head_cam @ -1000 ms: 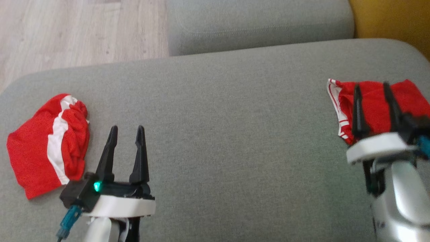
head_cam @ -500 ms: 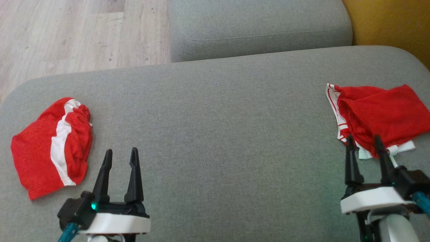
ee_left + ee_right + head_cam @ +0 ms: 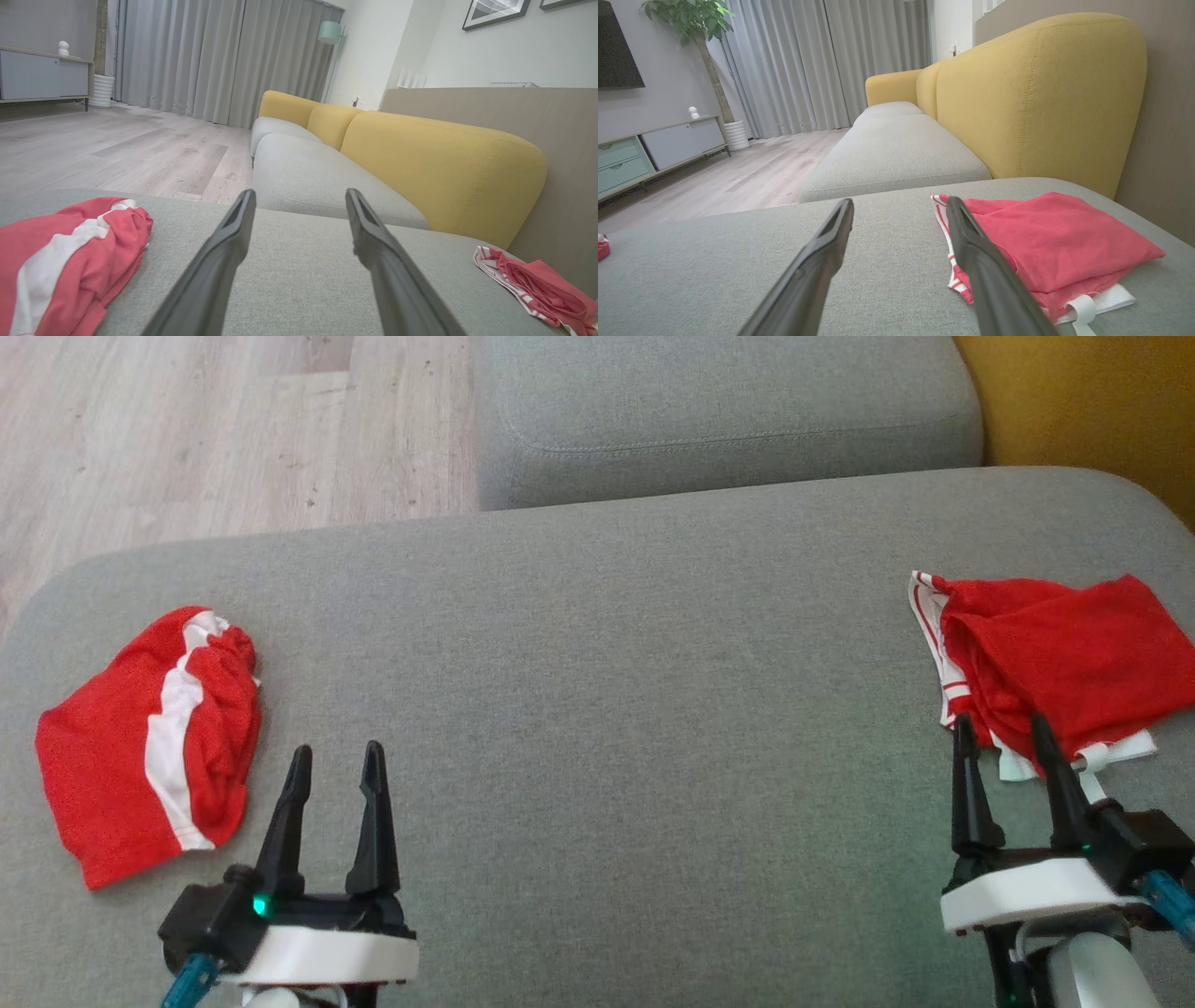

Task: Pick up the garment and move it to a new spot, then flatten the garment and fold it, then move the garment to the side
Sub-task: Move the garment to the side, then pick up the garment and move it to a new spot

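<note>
Crumpled garment (image 3: 112, 747) lies just left of your left gripper (image 3: 337, 749) – spread, empty – right gripper (image 3: 1000, 719), also spread, sits far off by the folded garment (image 3: 1074, 653)

Seat cushion (image 3: 597, 709) open between crumpled garment (image 3: 149, 737) and folded garment (image 3: 1055, 653) — yellow backrest (image 3: 1041, 93) beyond.

Two garments lay well apart on the near seat cushion (image 3: 597, 709): the crumpled garment (image 3: 149, 747) by its left end, the folded garment (image 3: 1055, 663) at its right end. The left gripper (image 3: 337, 751) stood just right of the crumpled garment, nearer the robot. The right gripper (image 3: 999, 721) stood at the folded garment's near edge. Behind the near cushion lay a second cushion (image 3: 728, 411), with the floor (image 3: 187, 429) to its left and the backrest (image 3: 1092, 401) to its right.
</note>
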Available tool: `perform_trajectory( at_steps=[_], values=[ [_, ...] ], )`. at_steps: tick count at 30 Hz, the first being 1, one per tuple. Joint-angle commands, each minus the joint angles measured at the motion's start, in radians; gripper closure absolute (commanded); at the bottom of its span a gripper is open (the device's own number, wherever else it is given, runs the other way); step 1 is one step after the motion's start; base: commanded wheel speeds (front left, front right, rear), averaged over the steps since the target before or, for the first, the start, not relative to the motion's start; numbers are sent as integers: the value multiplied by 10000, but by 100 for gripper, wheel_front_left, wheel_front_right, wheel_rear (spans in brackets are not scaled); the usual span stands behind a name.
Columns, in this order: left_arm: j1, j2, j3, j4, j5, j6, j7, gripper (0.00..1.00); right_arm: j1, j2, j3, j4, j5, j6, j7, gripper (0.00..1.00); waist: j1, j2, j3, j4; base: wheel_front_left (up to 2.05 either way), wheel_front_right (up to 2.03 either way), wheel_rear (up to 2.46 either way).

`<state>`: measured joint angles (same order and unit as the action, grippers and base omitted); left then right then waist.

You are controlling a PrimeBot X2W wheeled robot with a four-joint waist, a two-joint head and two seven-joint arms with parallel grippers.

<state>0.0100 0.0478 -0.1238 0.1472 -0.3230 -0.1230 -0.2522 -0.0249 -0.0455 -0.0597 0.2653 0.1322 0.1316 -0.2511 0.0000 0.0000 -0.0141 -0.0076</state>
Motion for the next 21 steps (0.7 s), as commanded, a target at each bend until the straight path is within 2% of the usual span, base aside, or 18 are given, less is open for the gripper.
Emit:
perform_trajectory(
  at_steps=[1,15,21],
  values=[
    [-237,24,381,-358,96,21,-95,0,-259,-48,258,-383,82,-9,-106,0,0,0,-9,10,0,0,0],
    [-230,24,391,-296,77,9,-95,0,-186,-47,253,-381,101,-9,-106,0,0,0,-29,136,0,0,0],
    [-251,24,601,-176,118,91,-95,0,-88,-47,521,-289,198,-9,-107,0,0,0,-39,755,0,0,0]
  ],
)
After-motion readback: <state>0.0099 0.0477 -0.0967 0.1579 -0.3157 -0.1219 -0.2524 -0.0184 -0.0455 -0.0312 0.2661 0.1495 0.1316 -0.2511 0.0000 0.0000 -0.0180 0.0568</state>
